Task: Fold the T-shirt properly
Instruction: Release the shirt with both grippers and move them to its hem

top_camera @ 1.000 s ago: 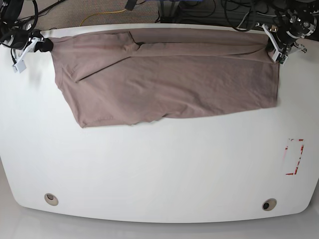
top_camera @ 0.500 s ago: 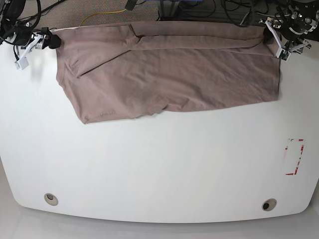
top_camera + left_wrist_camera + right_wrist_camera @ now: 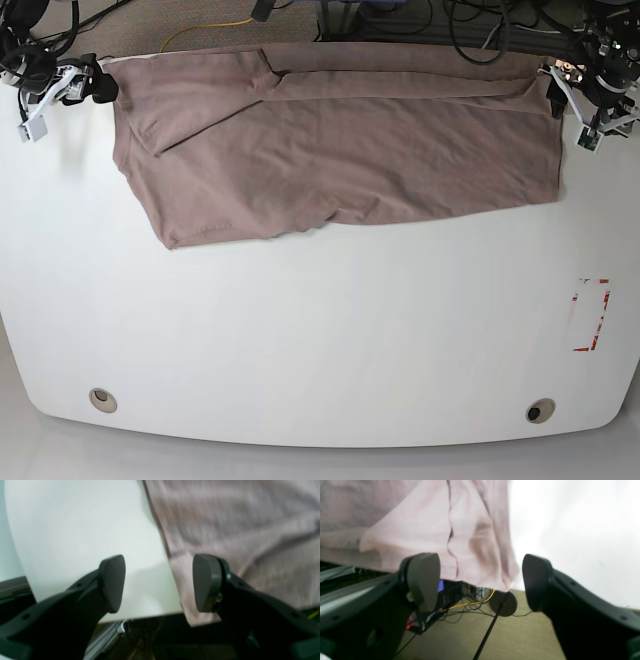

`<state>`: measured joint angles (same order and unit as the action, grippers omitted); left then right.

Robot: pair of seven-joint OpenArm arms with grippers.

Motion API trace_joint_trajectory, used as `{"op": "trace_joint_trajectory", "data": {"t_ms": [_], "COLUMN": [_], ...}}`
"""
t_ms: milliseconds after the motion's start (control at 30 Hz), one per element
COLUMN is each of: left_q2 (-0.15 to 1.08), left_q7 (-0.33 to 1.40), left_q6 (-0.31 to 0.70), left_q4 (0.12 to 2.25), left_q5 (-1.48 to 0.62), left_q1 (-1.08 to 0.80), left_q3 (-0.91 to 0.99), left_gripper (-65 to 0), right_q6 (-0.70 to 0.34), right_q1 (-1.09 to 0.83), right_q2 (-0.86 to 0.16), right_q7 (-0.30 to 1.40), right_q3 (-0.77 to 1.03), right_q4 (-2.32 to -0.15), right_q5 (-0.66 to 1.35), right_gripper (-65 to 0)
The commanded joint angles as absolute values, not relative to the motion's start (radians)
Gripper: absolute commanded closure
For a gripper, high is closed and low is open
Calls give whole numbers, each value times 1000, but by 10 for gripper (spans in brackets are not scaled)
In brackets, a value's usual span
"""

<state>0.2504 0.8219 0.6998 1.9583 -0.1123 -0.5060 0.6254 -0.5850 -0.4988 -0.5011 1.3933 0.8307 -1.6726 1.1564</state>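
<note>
no readable text anywhere, red-and-white marking (image 3: pixel 590 315) on the white table (image 3: pixel 320 340) near its right edge showed no legible letters, t-shirt (image 3: pixel 340 150) plain, unprinted

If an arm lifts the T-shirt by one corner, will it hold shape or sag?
Probably sag: the T-shirt lies in soft wrinkles and folds. Its far edge already droops over the table rim, suggesting thin, light, floppy fabric. Pushed, it would likely bunch.

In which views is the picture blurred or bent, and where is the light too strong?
Left wrist view: the T-shirt weave is smeared soft. Right wrist view: the table is washed out to near white, and the fabric looks pale. Base view: sharp, but the table's edges curve from lens distortion.
</note>
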Motion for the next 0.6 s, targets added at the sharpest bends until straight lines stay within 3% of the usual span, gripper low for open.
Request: {"op": "trace_joint_trajectory", "data": {"t_ms": [0, 233, 567], "left_q2": [262, 265, 263], "left_q7": [829, 891, 892], "left_q6": [698, 698, 698], "left_q4": [1979, 1977, 1969], "left_q5": [-117, -111, -36], "left_q1": [-481, -372, -248], "left_q3": [644, 664, 665], "left_gripper": [-393, -392, -392], "right_q6": [-591, -591, -591], "right_q1": [-453, -337, -101], "right_q2": [-526, -530, -507], "right_q7": [1382, 1379, 1379], "right_q3": [831, 779, 662], "right_q4": [-1684, -1681, -1652], "right_q5": [1171, 1167, 960], "right_gripper": [-479, -479, -479]}}
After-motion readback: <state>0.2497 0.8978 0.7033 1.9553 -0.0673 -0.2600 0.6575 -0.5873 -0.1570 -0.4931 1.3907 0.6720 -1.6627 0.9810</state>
